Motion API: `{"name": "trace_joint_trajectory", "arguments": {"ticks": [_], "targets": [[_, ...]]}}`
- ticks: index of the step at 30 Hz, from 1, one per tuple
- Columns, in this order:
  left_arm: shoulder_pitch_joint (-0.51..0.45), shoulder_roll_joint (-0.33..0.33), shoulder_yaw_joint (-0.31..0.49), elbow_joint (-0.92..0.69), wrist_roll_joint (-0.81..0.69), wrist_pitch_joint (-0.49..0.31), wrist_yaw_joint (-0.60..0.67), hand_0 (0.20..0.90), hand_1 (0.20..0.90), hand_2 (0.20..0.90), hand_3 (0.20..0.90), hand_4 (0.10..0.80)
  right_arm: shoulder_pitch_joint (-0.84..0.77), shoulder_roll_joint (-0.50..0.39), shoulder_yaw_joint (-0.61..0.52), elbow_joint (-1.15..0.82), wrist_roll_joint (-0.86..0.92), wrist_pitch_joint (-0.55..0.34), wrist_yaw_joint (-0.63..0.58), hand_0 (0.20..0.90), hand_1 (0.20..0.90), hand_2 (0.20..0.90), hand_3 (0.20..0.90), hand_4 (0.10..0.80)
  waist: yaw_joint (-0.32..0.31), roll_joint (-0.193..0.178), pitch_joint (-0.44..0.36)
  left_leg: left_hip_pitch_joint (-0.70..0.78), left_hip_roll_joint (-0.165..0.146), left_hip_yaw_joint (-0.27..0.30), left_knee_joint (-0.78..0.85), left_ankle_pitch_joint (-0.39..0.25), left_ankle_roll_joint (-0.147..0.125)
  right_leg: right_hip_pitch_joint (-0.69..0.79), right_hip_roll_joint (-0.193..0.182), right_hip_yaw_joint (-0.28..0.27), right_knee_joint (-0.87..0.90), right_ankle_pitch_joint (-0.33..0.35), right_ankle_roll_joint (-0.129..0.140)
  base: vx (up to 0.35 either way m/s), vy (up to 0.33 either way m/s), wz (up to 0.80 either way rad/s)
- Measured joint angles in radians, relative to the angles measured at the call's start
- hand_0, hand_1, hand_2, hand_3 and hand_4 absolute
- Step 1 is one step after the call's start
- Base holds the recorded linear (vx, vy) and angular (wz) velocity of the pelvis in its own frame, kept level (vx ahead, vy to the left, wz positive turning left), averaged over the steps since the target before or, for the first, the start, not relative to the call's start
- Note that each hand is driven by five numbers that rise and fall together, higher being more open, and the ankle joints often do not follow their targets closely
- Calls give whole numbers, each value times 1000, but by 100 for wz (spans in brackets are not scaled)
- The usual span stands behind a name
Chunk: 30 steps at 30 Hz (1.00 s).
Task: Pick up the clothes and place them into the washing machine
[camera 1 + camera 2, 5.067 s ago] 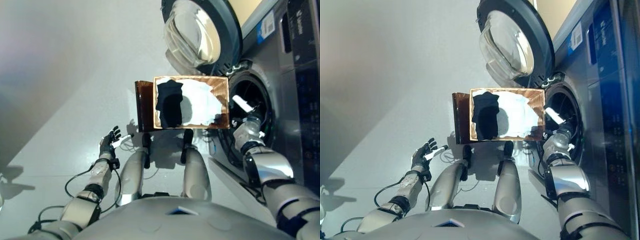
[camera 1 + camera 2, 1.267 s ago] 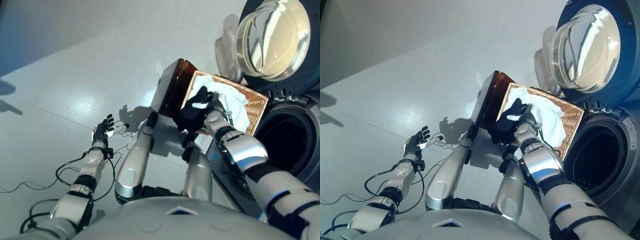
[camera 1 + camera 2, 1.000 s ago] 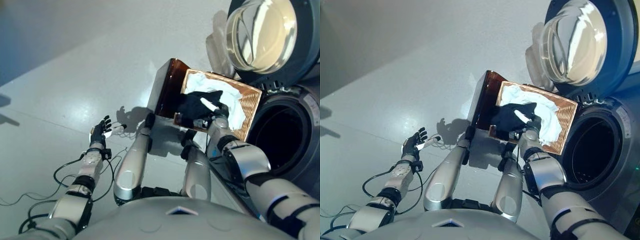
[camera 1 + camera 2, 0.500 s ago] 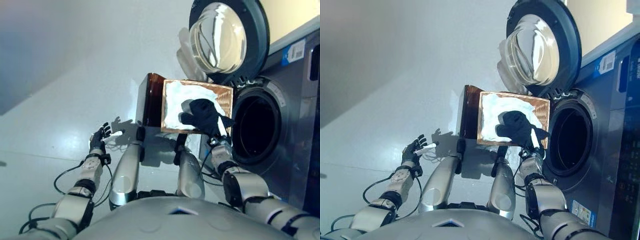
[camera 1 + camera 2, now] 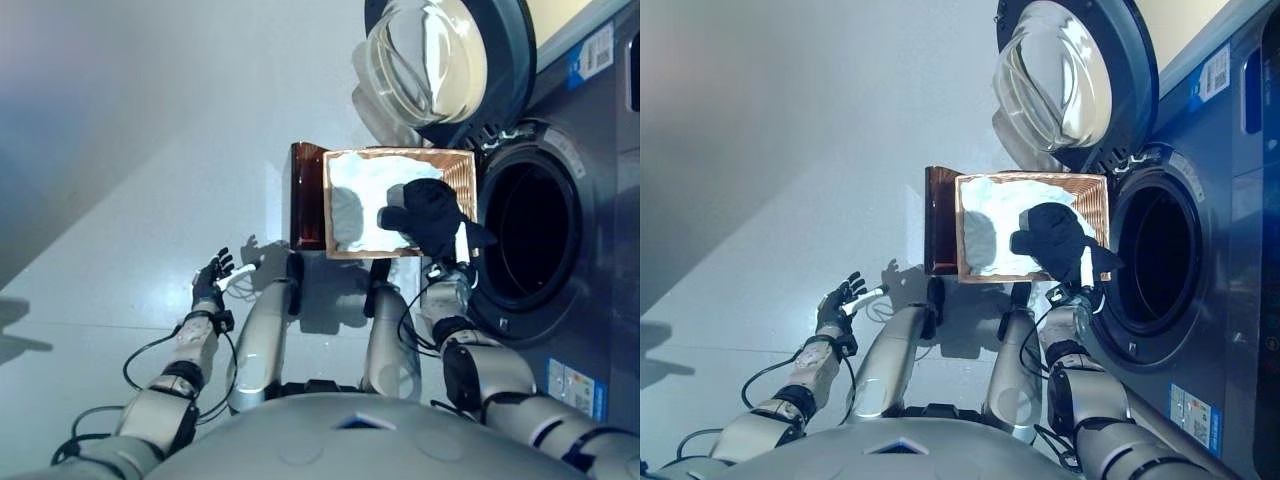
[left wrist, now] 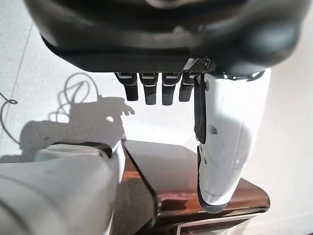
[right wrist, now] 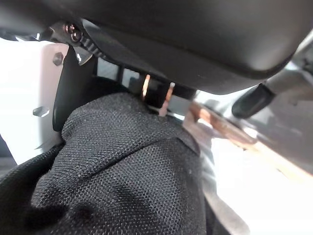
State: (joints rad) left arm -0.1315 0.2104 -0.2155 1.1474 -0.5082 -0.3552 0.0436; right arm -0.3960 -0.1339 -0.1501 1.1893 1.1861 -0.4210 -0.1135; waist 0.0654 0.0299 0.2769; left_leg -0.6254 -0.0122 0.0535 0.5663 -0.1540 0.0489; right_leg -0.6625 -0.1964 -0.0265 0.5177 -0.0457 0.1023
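My right hand [image 5: 460, 250] is shut on a black garment [image 5: 428, 212] and holds it up over the right end of a brown wicker basket [image 5: 465, 170]. The garment's edge reaches past the basket toward the washing machine's open drum [image 5: 530, 235]. In the right wrist view the black cloth [image 7: 122, 181] bunches against the palm beside the white-covered thumb [image 7: 29, 98]. White cloth [image 5: 365, 195] lies in the basket. My left hand [image 5: 214, 280] hovers open over the floor to the left, holding nothing, its fingers [image 6: 151, 90] straight.
The washer's round glass door [image 5: 445, 60] stands swung open above the basket. The grey machine front [image 5: 605, 200] fills the right side. Bare grey floor [image 5: 130, 150] spreads to the left. A dark brown stand [image 6: 195, 181] shows past the left hand.
The view has shifted. The black garment, held in my right hand, has moved a little right across the basket toward the drum opening. The left hand stays open.
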Motion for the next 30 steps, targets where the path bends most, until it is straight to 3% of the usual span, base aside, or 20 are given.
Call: {"name": "trace_joint_trajectory", "arguments": {"ticks": [6, 18, 30], "targets": [[12, -3, 0, -5, -2, -1, -1, 900, 900, 900, 900, 800, -14, -6, -3, -53, 2, -49, -26, 200, 200, 200, 200, 300, -7, 1, 32, -79, 34, -6, 137, -53, -19, -101, 27, 16, 162, -66, -19, 12, -19, -8], [31, -2, 0, -52, -10, -3, -1, 900, 900, 900, 900, 800, -98, -55, -58, -54, 35, -84, -90, 200, 200, 200, 200, 300, -19, 35, 43, -173, 32, -15, 180, -55, -24, -217, 37, 43, 234, -75, -33, -8, 19, -2], [60, 3, -43, -162, -7, -7, -3, 900, 900, 900, 900, 800, -341, -233, -97, 30, 82, -95, -149, 200, 200, 200, 200, 300, 12, 91, 23, -292, 26, -2, 256, -63, -37, -361, 28, 62, 350, -106, -53, -58, 14, 4]]}}
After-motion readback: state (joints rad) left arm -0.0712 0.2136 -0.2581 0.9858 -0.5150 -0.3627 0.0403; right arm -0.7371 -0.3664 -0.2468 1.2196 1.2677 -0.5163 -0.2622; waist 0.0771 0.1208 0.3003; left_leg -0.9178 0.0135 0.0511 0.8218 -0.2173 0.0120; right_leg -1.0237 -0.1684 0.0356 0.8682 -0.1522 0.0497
